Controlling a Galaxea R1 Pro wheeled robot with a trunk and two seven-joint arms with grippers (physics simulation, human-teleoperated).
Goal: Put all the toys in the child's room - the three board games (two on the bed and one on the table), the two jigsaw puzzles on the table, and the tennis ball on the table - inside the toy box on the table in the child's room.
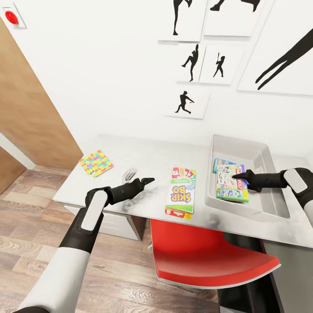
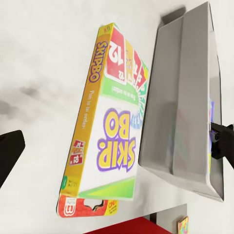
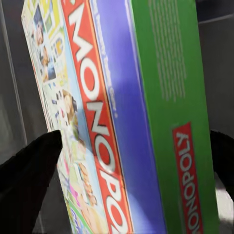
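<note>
A white wall hung with black silhouette prints is seen behind the pale grey table, with a red chair tucked under its front edge and a wood floor to the left. In the head view, a multicoloured jigsaw puzzle lies near the table's left end, and the "SKIP-BO" box lies flat between the two arms, just left of the toy box. Inside the toy box a "MONOPOLY" box is stacked on a blue box, of which only an edge is seen. The left gripper is held above the table, well apart from the "SKIP-BO" box; whether its fingers are open cannot be told there, but in the left wrist view one dark finger is seen at the edge with nothing held, and the spine lettering "SKIPBO" can be read, beside the grey outer wall of the toy box. The right gripper reaches over the "MONOPOLY" box; in the right wrist view its two fingers are spread wide on either side of the box, whose green edge and red "MONOPOLY" band are read twice; contact cannot be told.
</note>
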